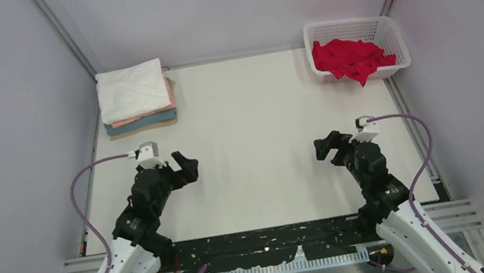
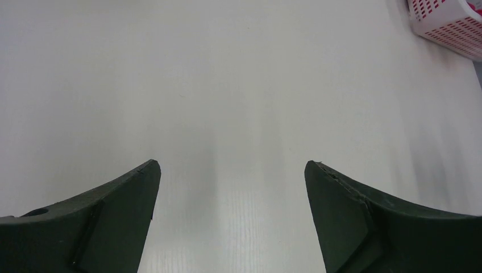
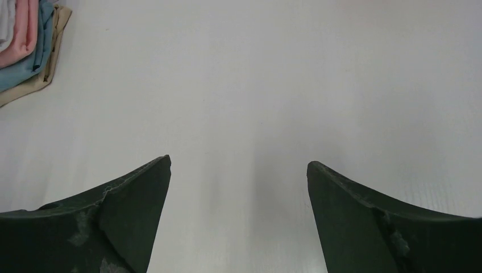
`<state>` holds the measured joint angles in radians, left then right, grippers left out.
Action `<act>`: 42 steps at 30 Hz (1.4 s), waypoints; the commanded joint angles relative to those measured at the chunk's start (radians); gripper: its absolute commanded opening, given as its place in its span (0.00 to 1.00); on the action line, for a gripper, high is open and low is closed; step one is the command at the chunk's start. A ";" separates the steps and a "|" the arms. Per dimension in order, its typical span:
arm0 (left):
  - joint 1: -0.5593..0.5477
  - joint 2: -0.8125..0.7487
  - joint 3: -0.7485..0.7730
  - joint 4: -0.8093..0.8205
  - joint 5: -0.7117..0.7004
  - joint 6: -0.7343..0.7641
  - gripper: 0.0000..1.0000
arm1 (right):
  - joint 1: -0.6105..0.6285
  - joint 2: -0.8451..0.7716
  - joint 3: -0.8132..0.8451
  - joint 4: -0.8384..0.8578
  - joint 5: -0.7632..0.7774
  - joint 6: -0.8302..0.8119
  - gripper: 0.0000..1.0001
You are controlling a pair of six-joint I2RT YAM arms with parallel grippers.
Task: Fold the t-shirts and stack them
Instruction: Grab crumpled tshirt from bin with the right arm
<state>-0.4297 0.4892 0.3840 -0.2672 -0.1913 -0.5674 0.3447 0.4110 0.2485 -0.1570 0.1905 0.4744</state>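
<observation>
Shirt to fetch: red t-shirt [image 1: 351, 57], crumpled in the white mesh basket [image 1: 351, 21] at the table's [image 1: 251, 121] far right corner. It lies ahead-right of the right gripper [image 1: 325, 147], the nearer arm. Right gripper and left gripper [image 1: 186, 167] are empty, jaws spread. Folded stack [image 1: 136, 98] sits in the far left corner.

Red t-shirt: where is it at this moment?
In the top external view, the red t-shirt lies crumpled inside the white mesh basket at the far right corner of the table, across from the folded stack at the far left.

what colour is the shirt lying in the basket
Bright red: the shirt lies crumpled in the white mesh basket, clearest in the top external view.
</observation>
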 commanded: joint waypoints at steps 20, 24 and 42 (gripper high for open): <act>-0.001 0.148 0.033 0.052 -0.043 0.032 1.00 | -0.266 1.053 1.068 -0.222 0.130 -0.138 0.95; -0.001 0.194 0.043 0.054 -0.051 0.034 1.00 | -0.320 1.292 1.364 -0.333 0.173 -0.183 0.95; -0.001 0.313 0.077 0.053 -0.038 0.040 1.00 | -0.552 1.633 1.665 -0.543 -0.124 -0.237 0.76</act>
<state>-0.4301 0.7914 0.4118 -0.2592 -0.2199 -0.5392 -0.1776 2.0987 1.9865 -0.7464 0.2607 0.1993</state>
